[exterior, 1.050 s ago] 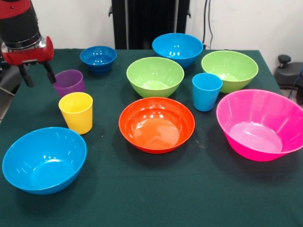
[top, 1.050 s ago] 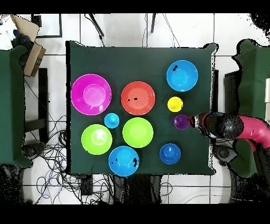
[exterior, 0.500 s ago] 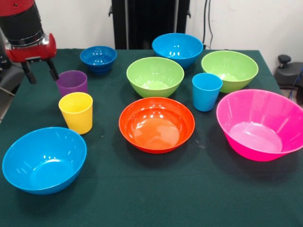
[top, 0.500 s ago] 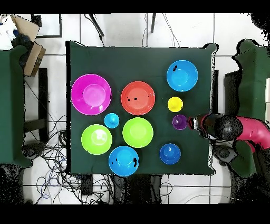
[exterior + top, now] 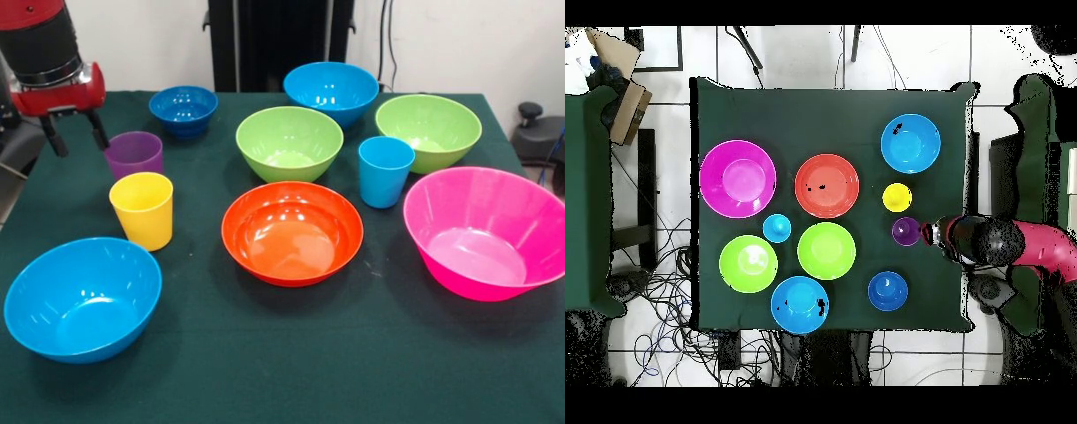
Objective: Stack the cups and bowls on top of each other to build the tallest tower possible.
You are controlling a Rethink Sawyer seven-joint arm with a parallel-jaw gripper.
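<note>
A dark green cloth-covered table (image 5: 291, 353) holds ten separate plastic pieces, none stacked. In the front view, the red and black robot arm's gripper (image 5: 74, 135) hangs at the upper left, its two dark fingers (image 5: 96, 131) spread apart and empty, one touching the rim of the translucent purple cup (image 5: 134, 155). Directly in front of that cup stands the yellow plastic cup (image 5: 142, 210), upright, and nearer still sits a large light blue glossy bowl (image 5: 83, 299) at the lower left corner. The small dark blue bowl (image 5: 184, 109) rests behind the purple cup toward the far edge. At the centre lies the round orange bowl (image 5: 292, 232), with a lime green bowl (image 5: 290, 143) behind it and a second light blue bowl (image 5: 331, 92) farther back. To the right, the light blue cup (image 5: 386, 171) stands upright between the orange bowl and a second lime green bowl (image 5: 428, 132). The large pink bowl (image 5: 484, 232) fills the right side. From overhead, the gripper (image 5: 937, 233) sits just beside the purple cup (image 5: 906, 231) near the table's edge
</note>
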